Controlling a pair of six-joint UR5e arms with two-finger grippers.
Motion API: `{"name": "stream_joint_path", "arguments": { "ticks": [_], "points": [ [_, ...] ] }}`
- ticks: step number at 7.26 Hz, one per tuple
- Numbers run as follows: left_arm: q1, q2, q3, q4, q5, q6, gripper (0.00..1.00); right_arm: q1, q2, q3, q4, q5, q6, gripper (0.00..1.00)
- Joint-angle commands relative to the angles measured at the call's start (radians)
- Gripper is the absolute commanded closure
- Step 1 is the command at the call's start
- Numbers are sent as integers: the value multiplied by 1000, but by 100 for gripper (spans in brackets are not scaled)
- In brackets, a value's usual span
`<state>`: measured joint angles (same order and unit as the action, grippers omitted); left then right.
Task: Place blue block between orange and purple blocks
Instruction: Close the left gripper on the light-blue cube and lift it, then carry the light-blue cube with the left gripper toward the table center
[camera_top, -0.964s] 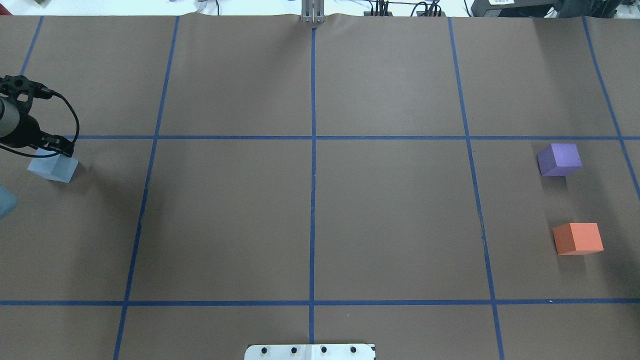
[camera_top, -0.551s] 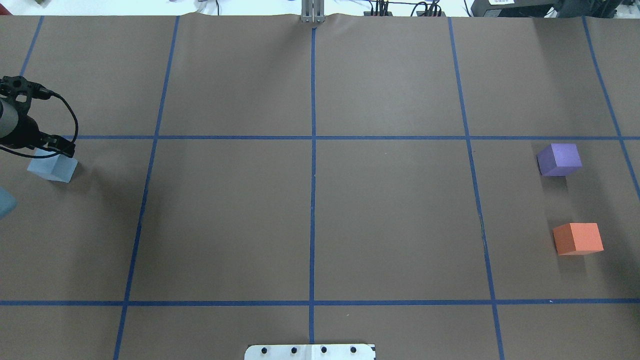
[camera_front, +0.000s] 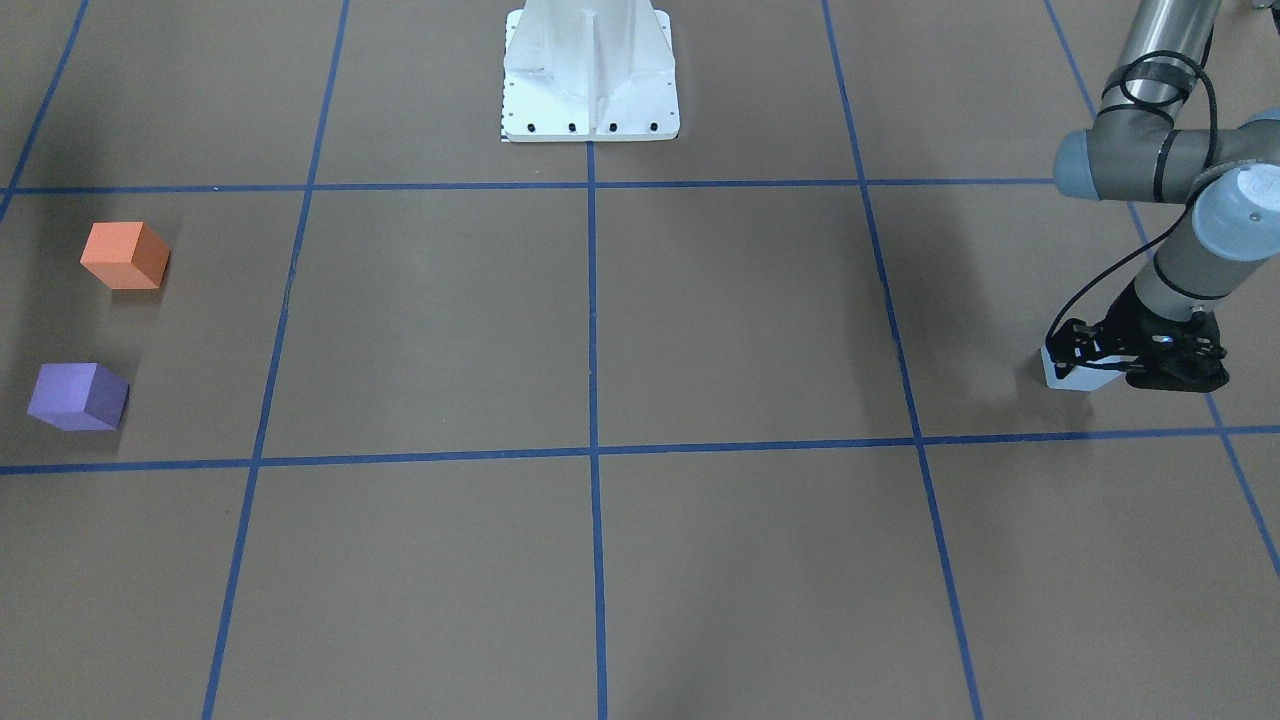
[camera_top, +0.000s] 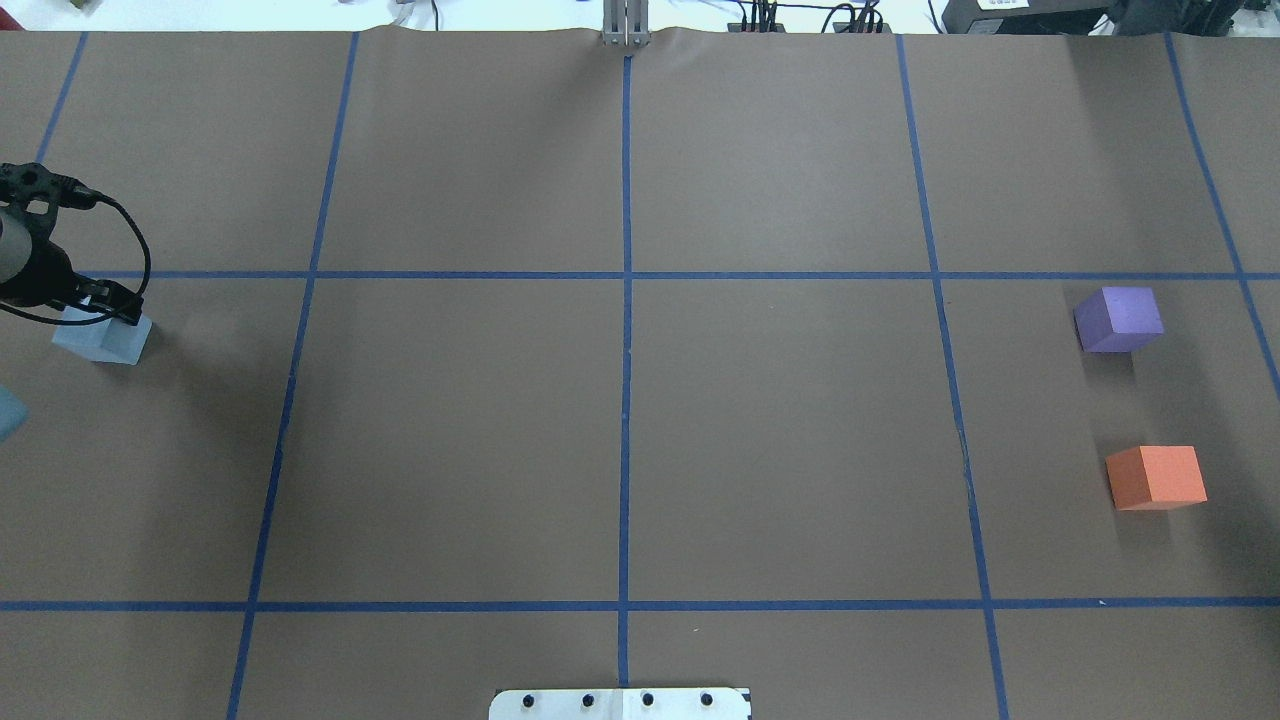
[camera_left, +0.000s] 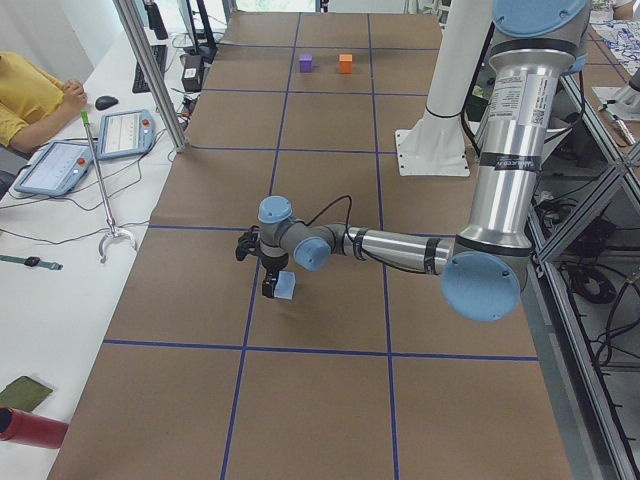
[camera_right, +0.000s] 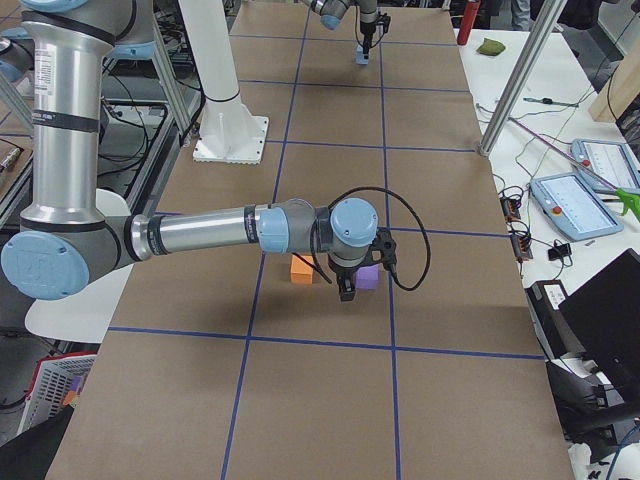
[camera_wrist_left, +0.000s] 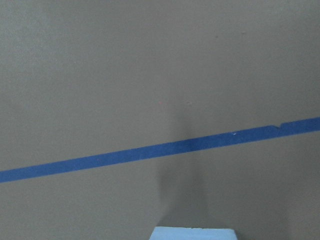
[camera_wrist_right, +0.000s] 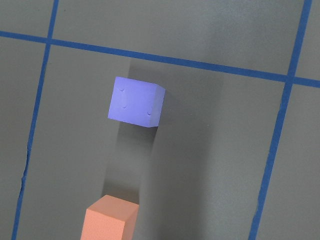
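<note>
1. The blue block sits flat on the worktop, close to its left edge and about midway between the robot's edge and the far edge. It is a whole table length away from where it must go.
2. The left gripper is lowered onto the blue block from above. It covers the block's far side, a posture that suits a top-down pinch. Its fingers are spread, not pressed against the block's faces; the left wrist view shows only the block's top edge.
3. The purple block and the orange block stand near the right edge. The purple block is nearer the far edge, and a bare gap between them looks wide enough for one block.
4. The right gripper hangs over that pair and appears clearly only in the right-end view. Its fingers' state cannot be told.
5. Judgement: the step in hand is the grasp, and a long carry toward the right edge lies ahead.
</note>
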<state>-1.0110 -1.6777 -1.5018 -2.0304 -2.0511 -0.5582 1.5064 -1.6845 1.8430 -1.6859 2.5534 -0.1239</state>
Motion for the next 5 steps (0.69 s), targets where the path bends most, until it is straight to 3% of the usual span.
{"name": "stream_joint_path", "arguments": {
  "ticks": [1,3,5],
  "points": [
    [0,1,-6,9,-44,-2,100,0,0,2,0,1,0,0],
    [0,-14,-127,66,-144,-113,100,0,2,15,2,1,-2,0],
    [65,-191,-276,326,-155,-301,100,0,2,30,2,-1,-3,0]
  ]
}}
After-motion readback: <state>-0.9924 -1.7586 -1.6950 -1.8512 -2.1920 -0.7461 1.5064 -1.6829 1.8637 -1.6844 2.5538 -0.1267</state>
